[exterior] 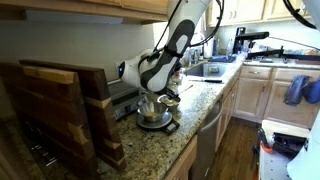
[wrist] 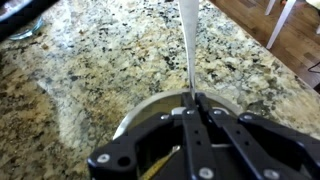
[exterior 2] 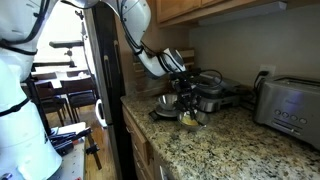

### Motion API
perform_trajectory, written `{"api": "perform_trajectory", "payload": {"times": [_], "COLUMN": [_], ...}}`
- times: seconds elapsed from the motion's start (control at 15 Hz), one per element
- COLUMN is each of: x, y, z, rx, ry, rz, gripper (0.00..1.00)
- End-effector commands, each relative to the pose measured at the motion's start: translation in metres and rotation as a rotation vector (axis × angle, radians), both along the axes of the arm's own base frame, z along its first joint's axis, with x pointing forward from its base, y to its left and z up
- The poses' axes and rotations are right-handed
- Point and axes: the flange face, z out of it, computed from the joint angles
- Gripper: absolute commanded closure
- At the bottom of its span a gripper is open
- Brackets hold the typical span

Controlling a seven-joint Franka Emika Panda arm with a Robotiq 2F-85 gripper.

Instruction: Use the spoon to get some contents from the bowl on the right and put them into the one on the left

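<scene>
**Hand over a metal bowl, spoon pinched between its fingers**

The desk [wrist: 80,70] is speckled granite, brown and black, running along a kitchen wall; it shows in both exterior views [exterior: 190,125] [exterior 2: 235,150]. Wooden boards [exterior: 60,110] stand at one end of it, and a sink [exterior: 208,68] lies farther along. Pale wood cabinets [exterior: 265,100] stand across the room with a blue cloth [exterior: 297,88] hanging in front of them. A steel toaster [exterior 2: 290,108] stands on the desk well apart from the arm. A wood floor [wrist: 270,30] shows beyond the desk's edge.

The hand [wrist: 192,102] is pressed together on the spoon [wrist: 188,45]. Its two fingers meet on the thin handle, which runs straight out from them across the granite to the frame's edge. The spoon's bowl end is not visible. In both exterior views the hand [exterior: 160,100] [exterior 2: 187,100] points down just above the desk.

Directly under the hand lies a round metal bowl [wrist: 138,108], its rim curving out on both sides of the fingers. The same bowl shows in an exterior view [exterior: 152,118]. The hand hides most of its inside, but something yellow shows in it. A second metal bowl [exterior 2: 165,103] sits just beside the hand.
</scene>
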Motion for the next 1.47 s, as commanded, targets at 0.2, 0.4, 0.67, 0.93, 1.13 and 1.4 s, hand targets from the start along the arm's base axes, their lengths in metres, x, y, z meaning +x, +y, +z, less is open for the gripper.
{"api": "perform_trajectory", "payload": {"times": [0.2, 0.4, 0.67, 0.93, 1.13, 1.4], "x": [-0.022, -0.026, -0.033, -0.039, -0.039, -0.036], "y": [-0.012, -0.012, -0.006, 0.001, 0.012, 0.034], "z": [0.028, 0.038, 0.051, 0.065, 0.073, 0.081], "rx": [0.093, 0.124, 0.140, 0.143, 0.138, 0.144], "ry": [-0.098, -0.130, -0.152, -0.156, -0.151, -0.148], "rz": [-0.064, -0.067, -0.038, -0.009, 0.019, 0.076], "gripper": [0.97, 0.97, 0.97, 0.97, 0.97, 0.97]}}
